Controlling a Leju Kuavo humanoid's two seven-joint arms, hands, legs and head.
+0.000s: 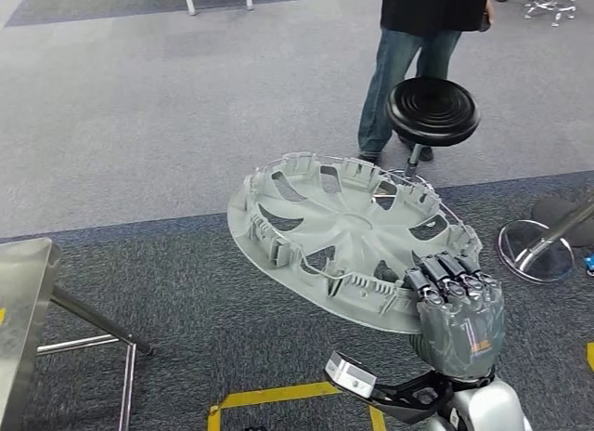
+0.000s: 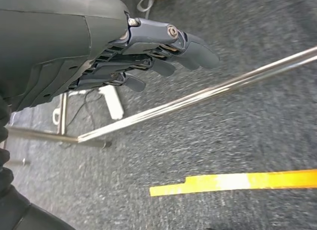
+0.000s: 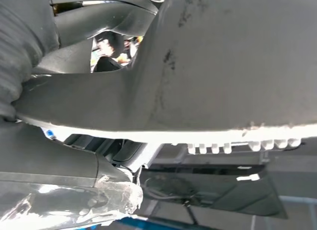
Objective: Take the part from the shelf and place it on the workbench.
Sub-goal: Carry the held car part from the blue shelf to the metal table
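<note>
The part is a large grey plastic wheel cover (image 1: 343, 236), carried nearly flat with its ribbed inner side up, above the carpet. My right hand (image 1: 455, 306) grips its near right rim, dark fingers curled over the edge. In the right wrist view the wheel cover's smooth underside (image 3: 224, 66) runs close past the camera, with the thumb (image 3: 67, 190) under the rim. My left hand (image 2: 123, 56) hangs over the floor, fingers loosely curled and holding nothing. A corner of the steel workbench (image 1: 21, 301) shows at the far left.
A person in jeans (image 1: 399, 69) stands ahead beside a black round stool (image 1: 432, 111). A chrome stool base (image 1: 535, 250) lies at the right. Yellow floor tape (image 1: 273, 396) marks the carpet near my feet. The workbench's steel leg bars (image 2: 194, 96) cross the floor.
</note>
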